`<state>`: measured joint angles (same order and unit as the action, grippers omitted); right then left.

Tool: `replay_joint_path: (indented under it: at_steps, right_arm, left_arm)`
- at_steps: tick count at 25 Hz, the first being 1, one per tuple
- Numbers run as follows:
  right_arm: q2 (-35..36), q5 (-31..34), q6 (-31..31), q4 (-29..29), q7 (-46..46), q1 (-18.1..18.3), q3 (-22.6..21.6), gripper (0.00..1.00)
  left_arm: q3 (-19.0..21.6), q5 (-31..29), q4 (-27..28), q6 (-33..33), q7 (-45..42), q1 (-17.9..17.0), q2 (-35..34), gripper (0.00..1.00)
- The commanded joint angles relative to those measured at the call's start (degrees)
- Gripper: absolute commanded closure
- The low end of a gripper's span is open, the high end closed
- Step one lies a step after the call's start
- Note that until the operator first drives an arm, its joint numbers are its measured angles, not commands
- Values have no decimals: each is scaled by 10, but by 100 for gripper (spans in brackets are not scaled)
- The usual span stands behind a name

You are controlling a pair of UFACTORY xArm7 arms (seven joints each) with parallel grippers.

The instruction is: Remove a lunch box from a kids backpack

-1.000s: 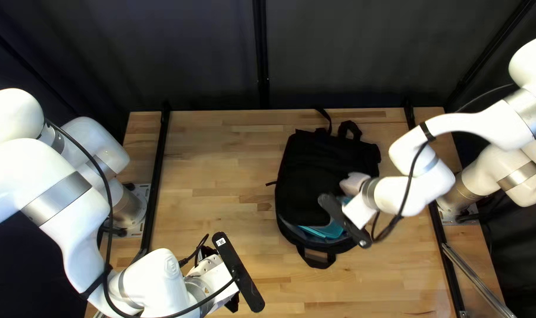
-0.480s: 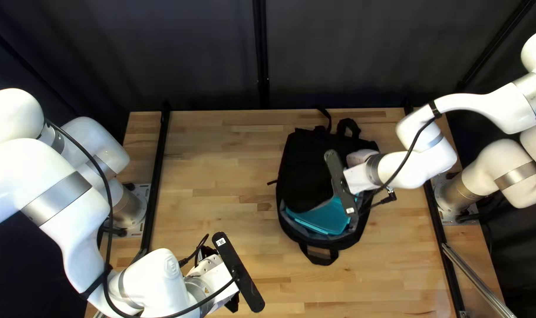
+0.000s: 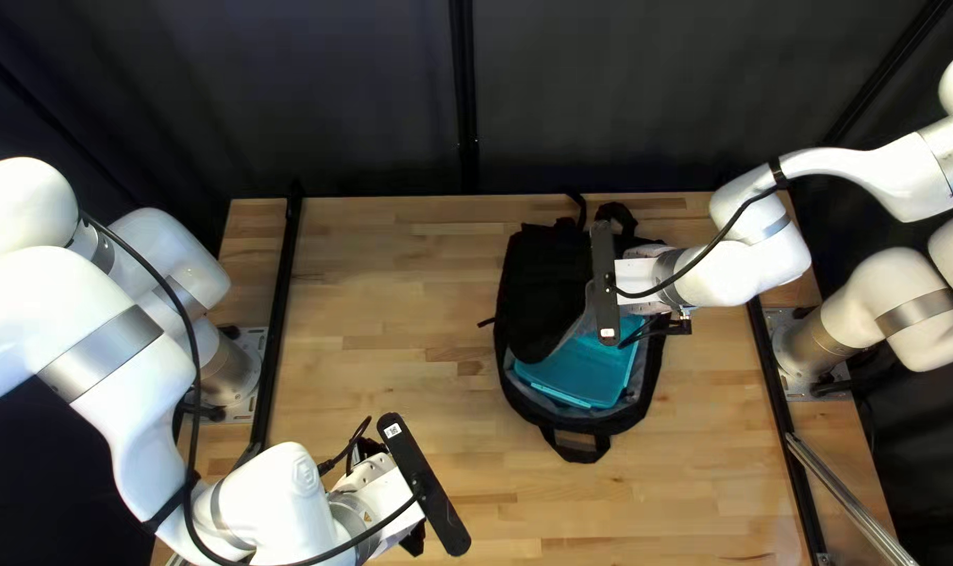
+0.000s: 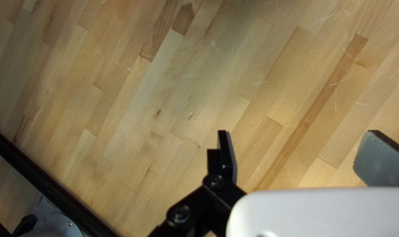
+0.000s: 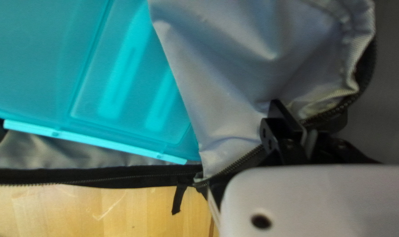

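Lunch box (image 3: 592, 375) inside open backpack (image 3: 539, 275), right tool (image 3: 636, 281) pinching flap (image 5: 234, 83)

Backpack: black, lying on the tabletop (image 3: 392, 304), right of center in the top left view. Handle loop (image 3: 579, 454) at its lower end, more straps (image 3: 615, 216) at its upper end. Main opening faces the lower part of that view.

Lunch box: teal, see-through lid, inside the main compartment, partly covered by the flap. Right wrist view: light teal strip (image 5: 98, 142) along one edge; grey lining (image 5: 72, 149) shows between that edge and the black zipper (image 5: 98, 177). Zipper pull (image 5: 178, 202) hangs over the tabletop, near the corner where flap and opening meet.

Right tool: narrow, closed on the flap's zippered edge, cloth between its fingers. Flap raised, pale grey inside showing, folds running toward the grip. Lunch box beside the tool, apart from it. Right arm (image 3: 743, 257) comes in from the right side of the top left view.

Left tool (image 3: 414, 541): bottom of the top left view, left of center, well apart from the backpack. Left wrist view: fingers wide apart, bare tabletop ahead. Black rail (image 4: 41, 183) crosses off to one side.
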<state>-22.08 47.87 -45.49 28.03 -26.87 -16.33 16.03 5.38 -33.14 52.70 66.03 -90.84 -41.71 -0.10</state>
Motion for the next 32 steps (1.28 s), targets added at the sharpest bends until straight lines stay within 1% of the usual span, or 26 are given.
replay_joint_path:
  at_steps: [1, 10, 11, 12, 14, 16, 17, 19, 24, 29, 32]
  right_arm:
    - [0, 0, 0, 0, 0, 0, 0, 100]
    - [0, 0, 0, 0, 0, 0, 0, 100]
    - [-2, 8, -2, -7, -7, -1, -8, 100]
    - [9, 4, 2, 15, 24, -2, 4, 100]
    - [20, -2, 4, 45, 45, 3, 17, 100]
    - [32, -4, -2, 69, 40, 11, 22, 100]
    - [40, 1, -8, 85, 25, 19, 23, 100]
    - [49, 11, -17, 98, -10, 29, 21, 100]
    - [76, 32, -39, 113, -115, 48, 15, 100]
    - [108, 43, -39, 105, -217, 65, 24, 100]
    - [115, 48, -36, 99, -267, 75, 29, 100]
  left_arm:
    - [0, 0, 0, 0, 0, 0, 0, 0]
    - [0, 0, 0, 0, 0, 0, 0, 0]
    - [0, 0, 0, 0, 0, 0, 0, 0]
    - [0, 0, 0, 0, 0, 0, 0, 0]
    - [0, 0, 0, 0, 0, 0, 0, 0]
    - [0, 0, 0, 0, 0, 0, 0, 0]
    - [0, 0, 0, 0, 0, 0, 0, 0]
    - [0, 0, 0, 0, 0, 0, 0, 0]
    - [0, 0, 0, 0, 0, 0, 0, 0]
    - [0, 0, 0, 0, 0, 0, 0, 0]
    - [0, 0, 0, 0, 0, 0, 0, 0]
